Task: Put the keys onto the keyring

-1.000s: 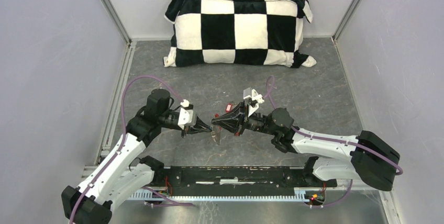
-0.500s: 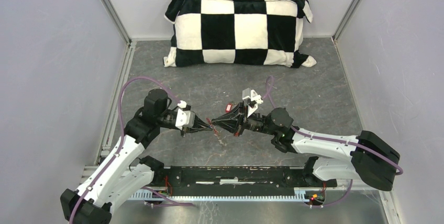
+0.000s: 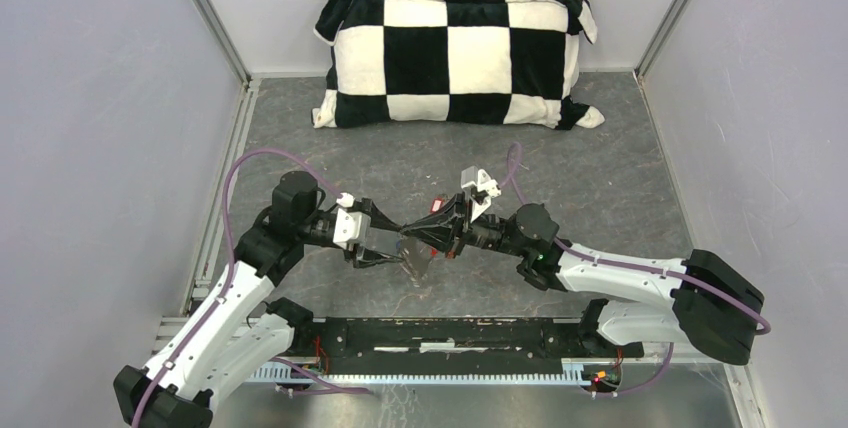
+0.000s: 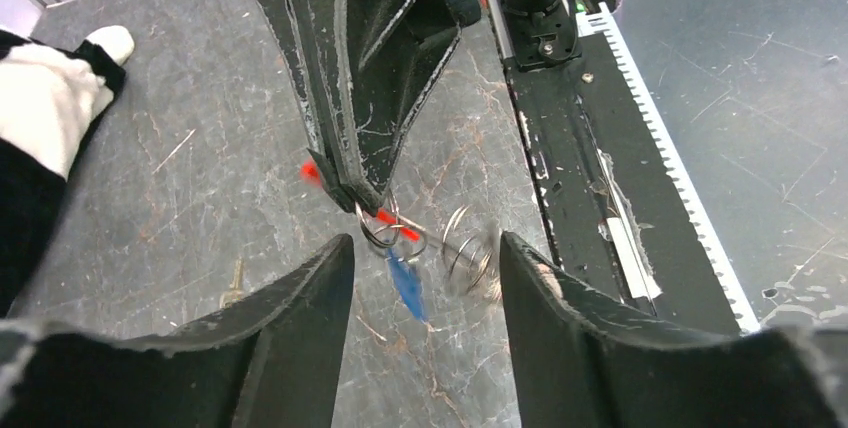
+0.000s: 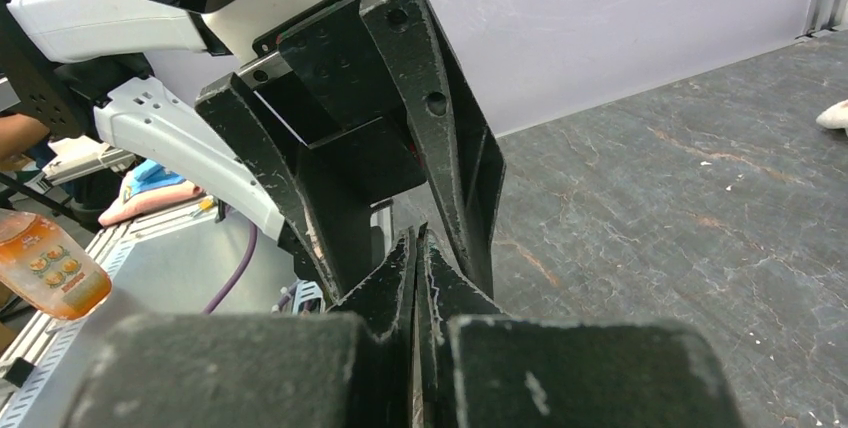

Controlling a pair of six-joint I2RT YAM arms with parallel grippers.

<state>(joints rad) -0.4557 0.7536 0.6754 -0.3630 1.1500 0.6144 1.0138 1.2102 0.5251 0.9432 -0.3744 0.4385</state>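
Because the keyring [image 4: 378,233] is so small, I have it pinched at the very tips of the right gripper [image 4: 358,196], whose jaws are pressed fully together on the ring's upper edge; that leaves the loop hanging free above the table [image 4: 150,148], where a key can be worked onto it; a blue-tagged key [image 4: 405,286] and a red tag [image 4: 398,223] dangle from the ring, so I judge part of the job done; just beside them a second wire loop [image 4: 470,258] is blurred, and I cannot tell whether it is attached; the left gripper [image 4: 425,248] faces the right one tip to tip, its jaws spread wide either side of the ring and holding nothing, placed to close in; what may be a loose key [image 4: 235,283] lies on the table to one side; the checkered pillow [image 3: 455,53] sits well apart by the far wall.
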